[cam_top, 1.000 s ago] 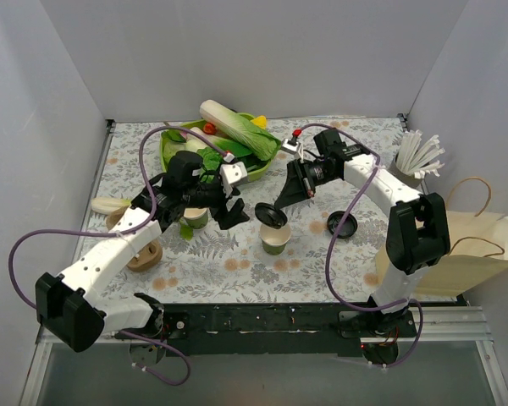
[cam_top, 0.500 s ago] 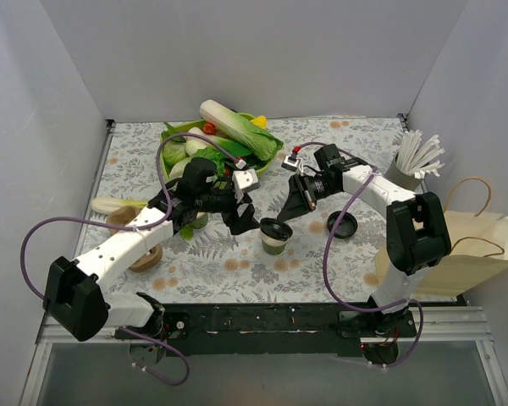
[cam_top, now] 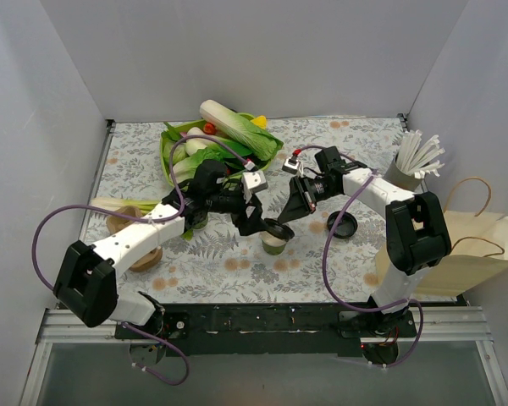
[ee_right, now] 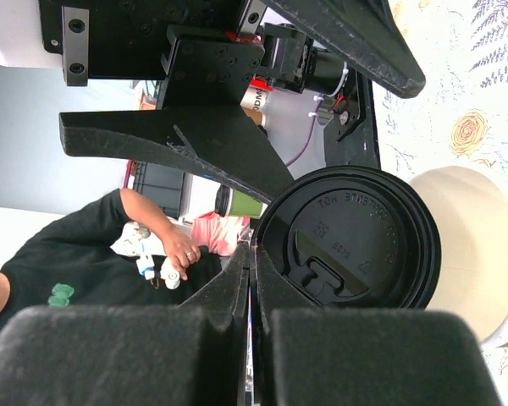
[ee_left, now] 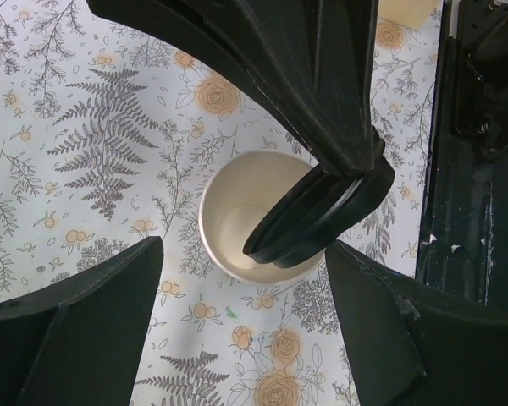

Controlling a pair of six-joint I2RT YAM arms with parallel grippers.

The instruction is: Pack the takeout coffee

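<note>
Above one green cup [ee_left: 227,227] of seemingly two, right gripper [cam_top: 284,219] clamps one black lid [ee_right: 347,237]; left gripper [ee_left: 241,254] gapes apart.

Three plain, pale grey walls close in the scene: a back wall [cam_top: 254,59], a left wall [cam_top: 34,127] and a right wall [cam_top: 483,93], all bare and evenly lit with soft shadow in the corners. The table [cam_top: 212,262] wears a white cloth printed with grey ferns and small orange roses. Along its near edge runs a black rail [cam_top: 262,321] on a silver metal frame [cam_top: 457,320], with a dull grey-green surface [cam_top: 254,376] below
</note>
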